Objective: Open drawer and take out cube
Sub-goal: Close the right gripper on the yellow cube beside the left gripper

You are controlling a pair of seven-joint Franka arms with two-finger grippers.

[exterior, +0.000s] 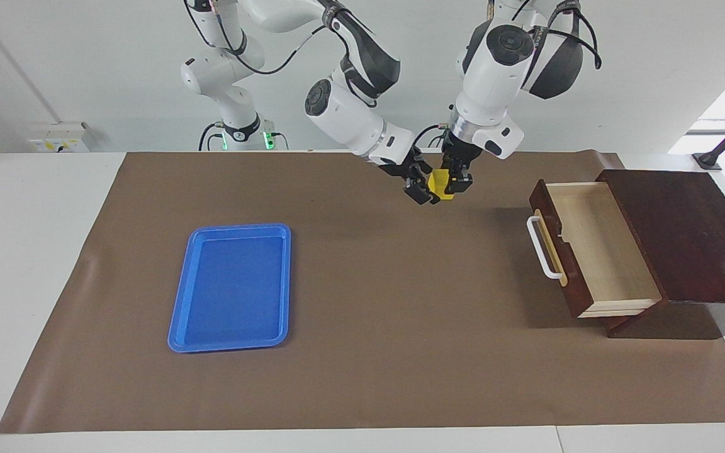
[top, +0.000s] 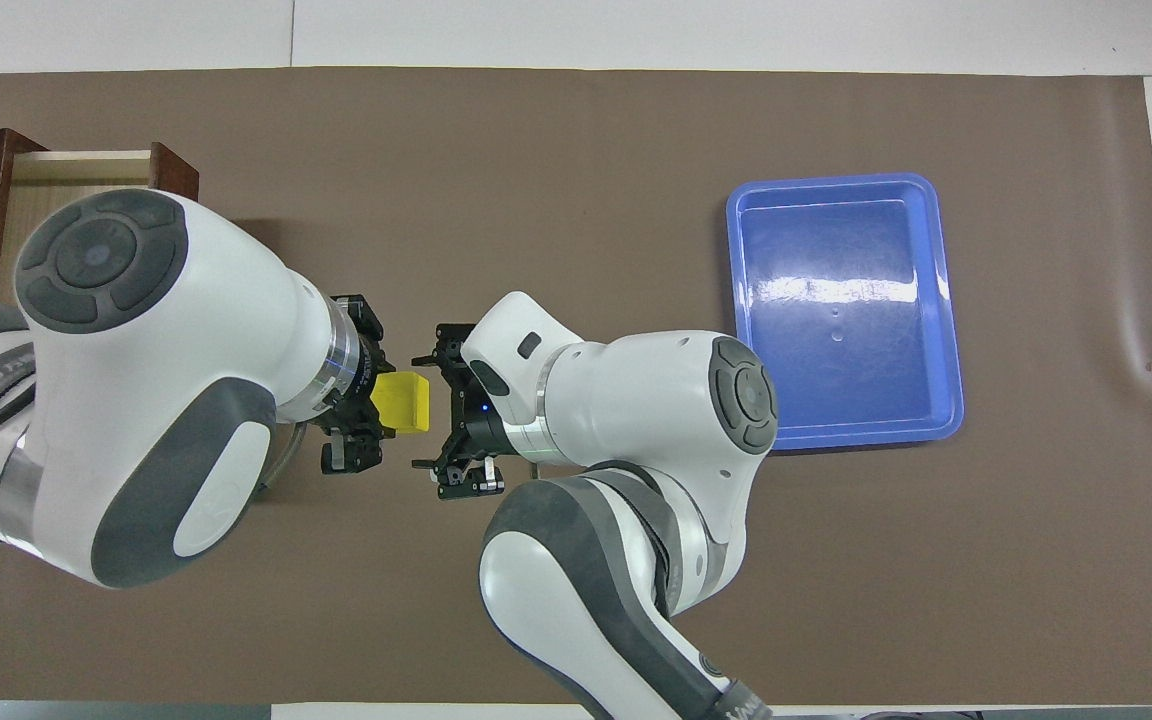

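Observation:
The dark brown drawer (exterior: 595, 251) stands pulled open at the left arm's end of the table, white bar handle (exterior: 542, 248) in front, its pale interior bare. In the overhead view only a corner of the drawer (top: 76, 165) shows past the left arm. My left gripper (exterior: 455, 184) is shut on the yellow cube (exterior: 440, 184) and holds it in the air over the brown mat. My right gripper (exterior: 422, 184) is open right beside the cube, jaws spread wide and facing it. From above, the cube (top: 404, 403) sits between my left gripper (top: 371, 405) and my right gripper (top: 436, 410).
An empty blue tray (exterior: 230, 286) lies on the mat (exterior: 400, 327) toward the right arm's end; it also shows in the overhead view (top: 841, 310). The drawer's dark cabinet (exterior: 683, 233) stands at the table's end.

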